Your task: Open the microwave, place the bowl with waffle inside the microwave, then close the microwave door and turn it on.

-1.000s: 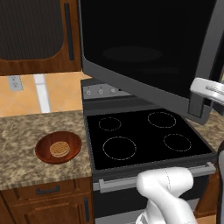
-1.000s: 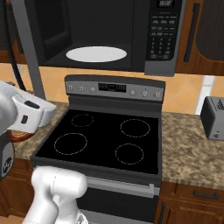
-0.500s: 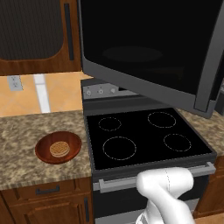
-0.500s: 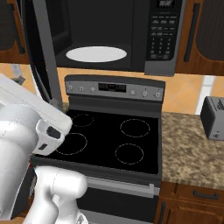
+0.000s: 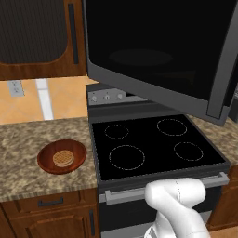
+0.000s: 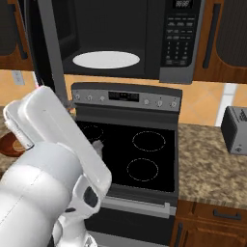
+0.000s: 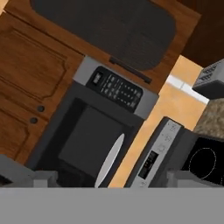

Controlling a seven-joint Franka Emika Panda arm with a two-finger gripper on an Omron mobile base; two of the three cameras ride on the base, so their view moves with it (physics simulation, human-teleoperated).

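You've got a black glass-top stove [image 5: 153, 145] sitting between speckled granite counter [image 5: 28, 139] runs, brown wood cabinets [image 5: 42, 37] up top and drawers [image 5: 51, 202] below, an orange backsplash [image 5: 60, 95] with an outlet [image 5: 15, 88], and a grey toaster [image 6: 235, 129] off right.

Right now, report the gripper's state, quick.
Gripper: open, holding nothing; it faces the open microwave.
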